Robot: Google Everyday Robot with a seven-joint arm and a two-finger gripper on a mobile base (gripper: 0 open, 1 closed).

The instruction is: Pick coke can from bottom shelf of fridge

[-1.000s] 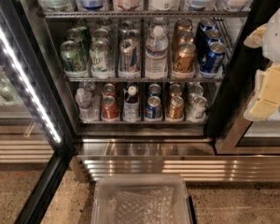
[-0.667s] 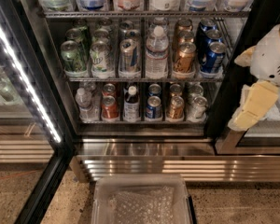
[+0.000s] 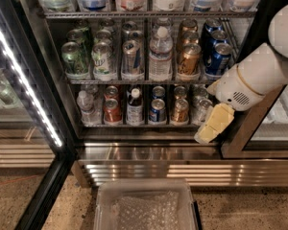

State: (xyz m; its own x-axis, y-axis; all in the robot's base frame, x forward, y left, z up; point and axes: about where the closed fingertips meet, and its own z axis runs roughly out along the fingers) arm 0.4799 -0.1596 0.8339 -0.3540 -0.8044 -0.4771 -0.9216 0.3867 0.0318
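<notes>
The fridge point(image 3: 149, 153) stands open in the camera view. Its bottom shelf point(image 3: 144, 125) holds lanes of short cans and small bottles. The coke can point(image 3: 112, 110) is red with a silver top and stands at the front of the second lane from the left, with another red can behind it. A small clear bottle is on its left and a dark bottle with a white cap on its right. My gripper point(image 3: 213, 124), cream-coloured on a white wrist, hangs at the shelf's right end by the fridge frame. It is well to the right of the coke can and holds nothing.
The glass door with a white LED strip point(image 3: 25, 79) is swung open at the left. The shelf above holds green, gold and blue cans and a water bottle point(image 3: 161, 54). A clear plastic bin point(image 3: 146, 206) sits on the speckled floor below the steel base.
My arm has come in from the right edge, moving left and down. The gripper now sits at the right end of the bottom shelf. The cans have not moved.
</notes>
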